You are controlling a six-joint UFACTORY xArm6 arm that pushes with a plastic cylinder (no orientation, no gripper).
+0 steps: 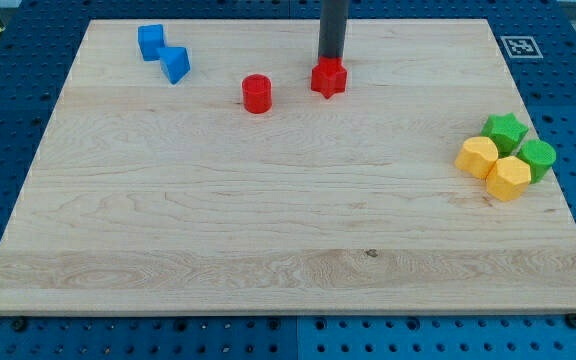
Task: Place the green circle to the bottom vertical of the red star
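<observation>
The red star (329, 78) lies near the view's top, just right of centre. My tip (329, 59) stands right behind it, at its top edge, seemingly touching it. The green circle (538, 158) sits at the view's right edge of the board, in a tight cluster with a green star (505, 130) above-left of it. It is far right of and lower than the red star.
Two yellow blocks (477, 156) (509, 178) press against the green ones in the cluster. A red cylinder (257, 93) lies left of the red star. Two blue blocks (151, 42) (175, 64) sit at the top left. The wooden board (268, 220) rests on a blue pegboard.
</observation>
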